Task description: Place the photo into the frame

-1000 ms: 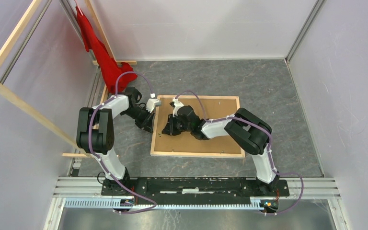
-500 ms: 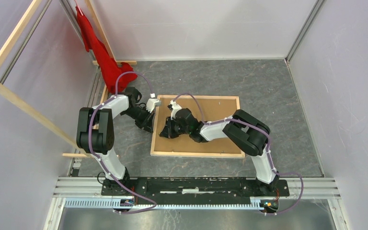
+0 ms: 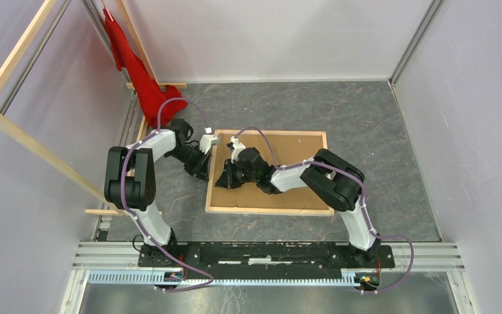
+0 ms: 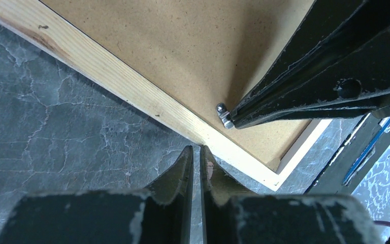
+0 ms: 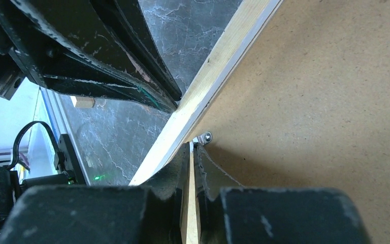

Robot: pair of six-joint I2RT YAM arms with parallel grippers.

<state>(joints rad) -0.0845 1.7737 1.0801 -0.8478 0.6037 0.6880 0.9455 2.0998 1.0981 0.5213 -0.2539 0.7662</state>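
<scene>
The thin pale wooden rectangular frame point(image 3: 268, 210) has one rail between the grippers: left gripper point(image 4: 193, 148) outside, right gripper point(image 5: 192, 145) inside beside a small metal tab point(image 5: 206, 136), both pinched nearly closed, empty.

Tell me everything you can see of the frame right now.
The frame is a thin-railed rectangle lying flat on the grey table, pale wood face up, with a white edge showing at one corner in the left wrist view. A brown backing board fills its opening. A small metal tab sits by the left rail. Both grippers, nearly closed, are at that rail: the left gripper at its outer edge, the right gripper at its inner edge beside the tab.
</scene>
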